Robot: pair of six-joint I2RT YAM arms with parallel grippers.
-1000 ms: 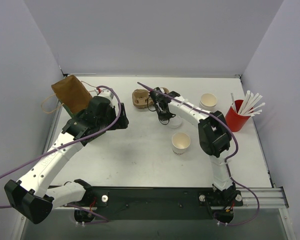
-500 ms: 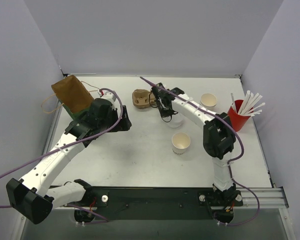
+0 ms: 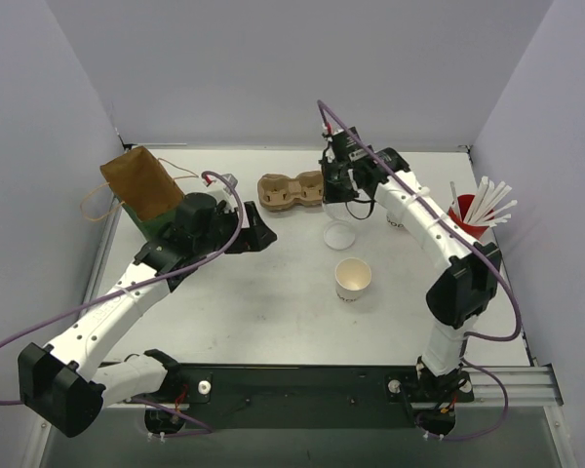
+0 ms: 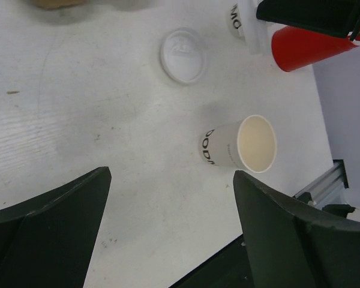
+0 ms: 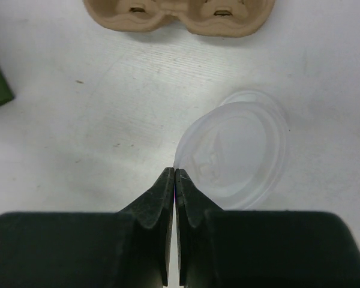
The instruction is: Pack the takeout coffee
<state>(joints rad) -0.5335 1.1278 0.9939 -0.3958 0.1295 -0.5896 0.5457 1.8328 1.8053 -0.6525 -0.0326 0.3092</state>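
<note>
One white paper cup (image 3: 353, 279) with a tan inside stands upright at mid table; it also shows in the left wrist view (image 4: 240, 144). The second cup (image 4: 235, 15) shows only as a sliver at that view's top edge and is hidden behind the right arm in the top view. My right gripper (image 3: 337, 198) is raised just right of the carrier, shut on the rim of a translucent white lid (image 5: 234, 153). A lid (image 3: 338, 235) lies on the table below it. My left gripper (image 3: 263, 235) is open and empty, left of the lid and cup, with both black fingers (image 4: 48, 228) wide apart.
A brown pulp two-cup carrier (image 3: 291, 190) sits at the back centre and shows in the right wrist view (image 5: 180, 12). A brown paper bag (image 3: 141, 183) lies at the back left. A red cup of white straws (image 3: 463, 229) stands at the right.
My right gripper has risen nearly straight up from over the lid. My left gripper has shifted a little to the right.
</note>
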